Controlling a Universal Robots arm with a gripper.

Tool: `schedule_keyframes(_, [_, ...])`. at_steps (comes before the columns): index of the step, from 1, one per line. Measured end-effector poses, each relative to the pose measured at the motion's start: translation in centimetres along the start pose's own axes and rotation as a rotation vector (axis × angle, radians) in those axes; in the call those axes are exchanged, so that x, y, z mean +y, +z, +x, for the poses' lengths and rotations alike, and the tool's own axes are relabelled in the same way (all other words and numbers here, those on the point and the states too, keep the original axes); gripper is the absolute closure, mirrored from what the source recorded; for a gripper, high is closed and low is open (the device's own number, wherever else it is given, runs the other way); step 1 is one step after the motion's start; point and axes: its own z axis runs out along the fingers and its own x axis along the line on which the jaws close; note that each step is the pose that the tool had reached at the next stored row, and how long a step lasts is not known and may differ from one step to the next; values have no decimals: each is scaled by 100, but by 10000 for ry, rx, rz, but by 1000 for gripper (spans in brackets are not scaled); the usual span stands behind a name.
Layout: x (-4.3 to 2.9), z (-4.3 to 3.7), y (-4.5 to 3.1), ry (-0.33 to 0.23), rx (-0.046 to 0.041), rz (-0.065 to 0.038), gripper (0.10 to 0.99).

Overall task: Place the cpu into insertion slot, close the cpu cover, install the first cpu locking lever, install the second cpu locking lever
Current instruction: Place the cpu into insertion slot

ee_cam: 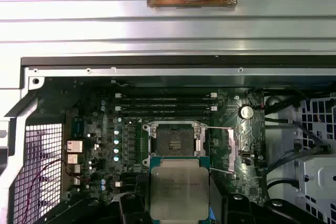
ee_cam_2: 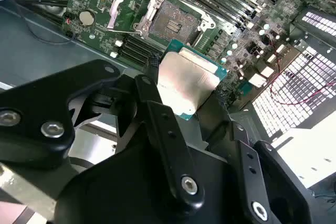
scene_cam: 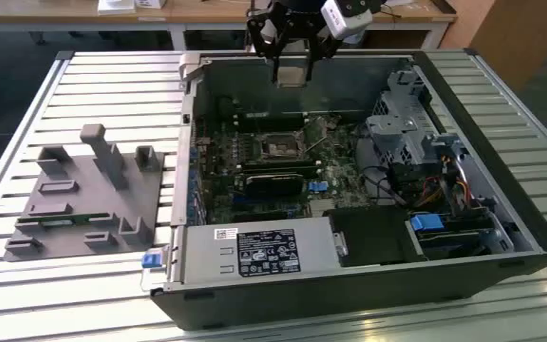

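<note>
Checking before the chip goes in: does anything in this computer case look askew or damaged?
Nothing stands out. The claw grips the square silvery-topped cpu above the green circuit board; the dark square insertion slot is empty, its thin silver frame cover open.

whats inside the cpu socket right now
Nothing yet: the insertion slot shows its bare dark contact field. The cpu is gripped in the claw above the board, and in the first wrist view it covers the board beside the slot.

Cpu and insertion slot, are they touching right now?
Apart. The exterior view shows the cpu held high, with the empty insertion slot well below.
</note>
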Motion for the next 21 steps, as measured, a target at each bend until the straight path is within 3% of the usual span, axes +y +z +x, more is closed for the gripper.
schedule_keyframes(14, [0, 1, 0, 69, -6, -1, 549])
schedule_keyframes(21, [0, 1, 1, 361, -32, -7, 549])
